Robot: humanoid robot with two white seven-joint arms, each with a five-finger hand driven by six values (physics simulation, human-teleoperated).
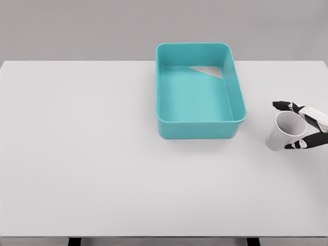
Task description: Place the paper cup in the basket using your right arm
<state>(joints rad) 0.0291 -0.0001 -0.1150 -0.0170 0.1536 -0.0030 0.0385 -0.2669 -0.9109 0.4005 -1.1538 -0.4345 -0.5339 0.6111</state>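
Head view has the right robot hand (302,125) clasping the tilted paper cup (283,131) right of the teal basket (200,129), ready to carry over the rim.

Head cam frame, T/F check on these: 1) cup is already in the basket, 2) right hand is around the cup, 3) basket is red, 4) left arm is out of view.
1) The paper cup is in the basket. False: it sits right of the basket, outside it.
2) The right hand has fingers on both sides of the cup. True.
3) The basket is red. False: it is teal.
4) The left arm is out of view. True.
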